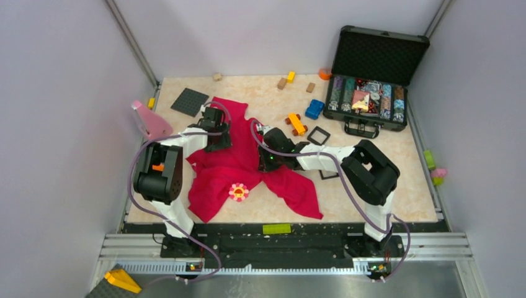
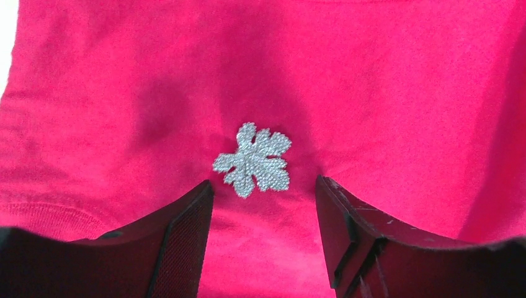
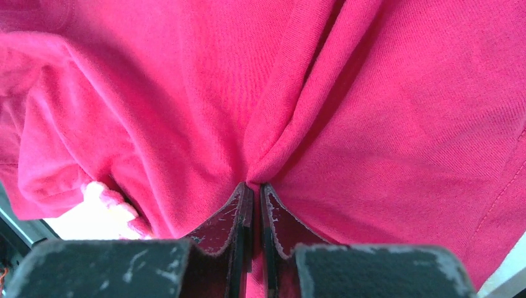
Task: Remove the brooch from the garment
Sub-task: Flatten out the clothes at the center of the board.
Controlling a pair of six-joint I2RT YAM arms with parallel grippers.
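Note:
The red garment [image 1: 291, 186] lies crumpled on the table. A silver, glittery, leaf-shaped brooch [image 2: 253, 159] sits on the cloth [image 2: 384, 74]. My left gripper [image 2: 265, 186] hovers just short of it, open, with a finger on either side and nothing between them. In the top view the left gripper [image 1: 216, 138] covers that spot at the garment's upper left. My right gripper [image 3: 256, 186] is shut on a raised fold of the garment [image 3: 403, 93], near its middle [image 1: 265, 165]. A pink-and-white flower-shaped disc [image 1: 239, 192] lies on the garment's front part, apart from both grippers.
An open black case [image 1: 372, 74] of small items stands at the back right. A blue car [image 1: 314, 108], an orange toy [image 1: 296, 123], a black square frame [image 1: 319, 135], a grey baseplate [image 1: 189, 101] and wooden blocks [image 1: 282, 82] lie behind the garment. A pink piece [image 1: 151, 122] sits at the left edge.

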